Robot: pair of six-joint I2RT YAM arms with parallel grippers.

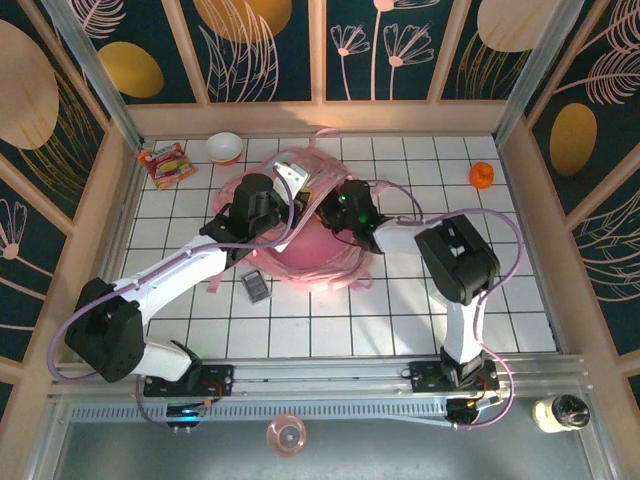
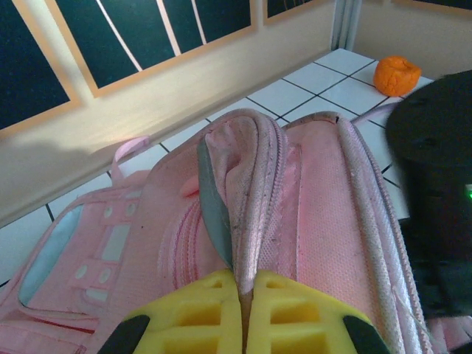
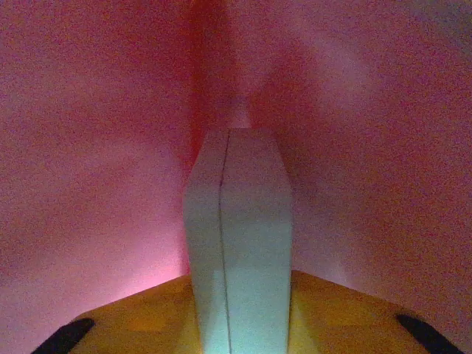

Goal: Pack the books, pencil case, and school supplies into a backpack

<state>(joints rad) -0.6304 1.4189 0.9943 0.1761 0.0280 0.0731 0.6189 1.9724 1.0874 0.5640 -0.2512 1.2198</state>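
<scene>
The pink backpack (image 1: 320,262) lies in the middle of the tiled table. My left gripper (image 2: 247,284) is shut on the rim of its opening (image 2: 251,184) and holds the fabric pinched up. My right gripper (image 3: 240,284) is down inside the pink backpack interior (image 3: 88,147), shut on the pale mint-green pencil case (image 3: 240,221), which stands on end between the yellow fingers. In the top view the right wrist (image 1: 355,207) reaches into the bag from the right. The dark grey calculator (image 1: 256,287) lies on the tiles just off the near left edge of the backpack. The books are out of view.
A red-and-yellow snack packet (image 1: 165,163) and a white bowl (image 1: 225,147) sit at the back left. A small orange thing (image 1: 482,175) sits at the back right. Wooden walls close in three sides. A pink cup (image 1: 286,436) stands below the near rail.
</scene>
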